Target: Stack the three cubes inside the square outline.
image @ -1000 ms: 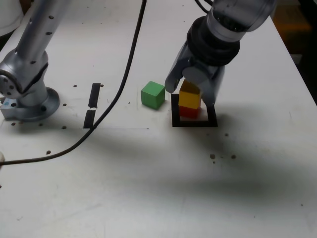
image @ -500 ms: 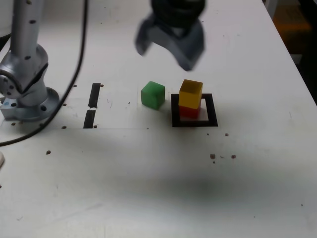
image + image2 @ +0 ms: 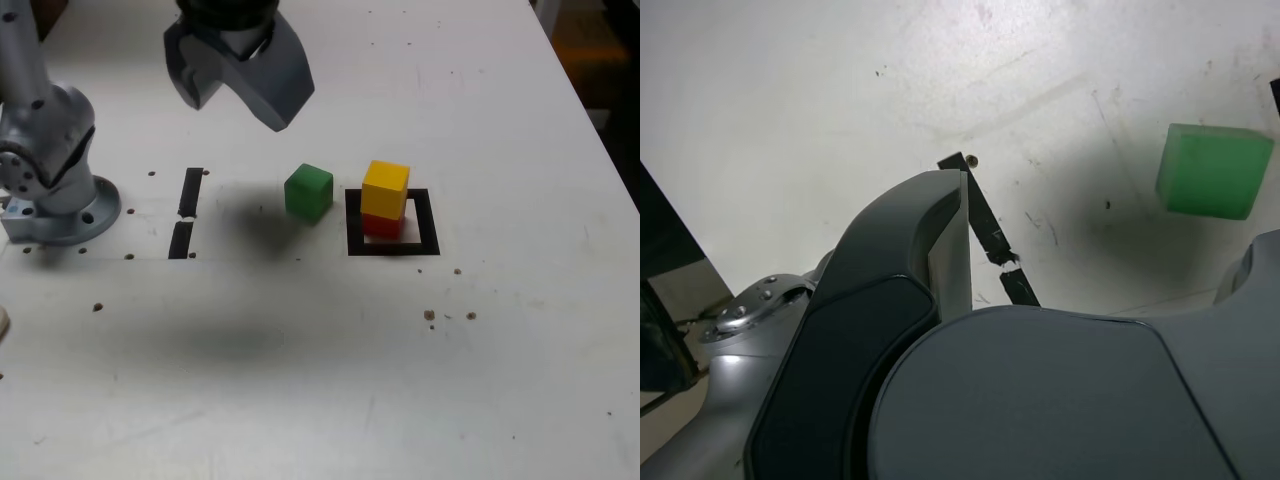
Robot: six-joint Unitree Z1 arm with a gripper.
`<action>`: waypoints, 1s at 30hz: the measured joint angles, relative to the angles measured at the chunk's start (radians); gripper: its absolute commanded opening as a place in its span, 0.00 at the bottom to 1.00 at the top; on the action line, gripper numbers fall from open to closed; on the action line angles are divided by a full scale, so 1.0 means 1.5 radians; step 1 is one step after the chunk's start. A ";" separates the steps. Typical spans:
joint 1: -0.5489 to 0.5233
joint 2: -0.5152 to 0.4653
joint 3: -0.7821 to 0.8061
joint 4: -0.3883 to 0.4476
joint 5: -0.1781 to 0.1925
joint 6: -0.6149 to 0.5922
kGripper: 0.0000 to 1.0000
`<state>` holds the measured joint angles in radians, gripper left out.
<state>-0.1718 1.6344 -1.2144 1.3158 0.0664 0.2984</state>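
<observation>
A yellow cube (image 3: 385, 188) sits on top of a red cube (image 3: 380, 226), both inside the black square outline (image 3: 428, 232). The green cube (image 3: 308, 191) rests on the table just to the exterior view's left of the outline, and it also shows in the wrist view (image 3: 1213, 171). My gripper (image 3: 235, 85) hangs high above the table, up and to the exterior view's left of the green cube. Its jaws are spread wide and hold nothing. One finger (image 3: 910, 270) fills much of the wrist view.
The arm's silver base (image 3: 55, 200) stands at the exterior view's left edge. Two short black strips (image 3: 187, 210) lie between the base and the green cube; they also show in the wrist view (image 3: 990, 235). Small dark specks dot the white table (image 3: 320, 380).
My gripper let go of the yellow cube, opened wide, rose and swung to the exterior view's left. The yellow cube stays on the red one.
</observation>
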 measured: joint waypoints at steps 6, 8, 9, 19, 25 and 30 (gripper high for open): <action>0.002 0.054 0.020 -0.035 -0.024 0.024 1.00; 0.007 0.050 0.020 -0.050 -0.039 0.017 1.00; 0.009 0.054 0.021 -0.061 -0.046 0.014 1.00; 0.020 0.128 0.022 -0.129 -0.088 0.012 0.99; 0.022 0.170 0.017 -0.158 -0.087 0.016 0.98; 0.024 0.184 0.017 -0.163 -0.086 0.016 0.92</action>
<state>-0.1360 1.9110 -1.1884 1.0706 -0.0621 0.3225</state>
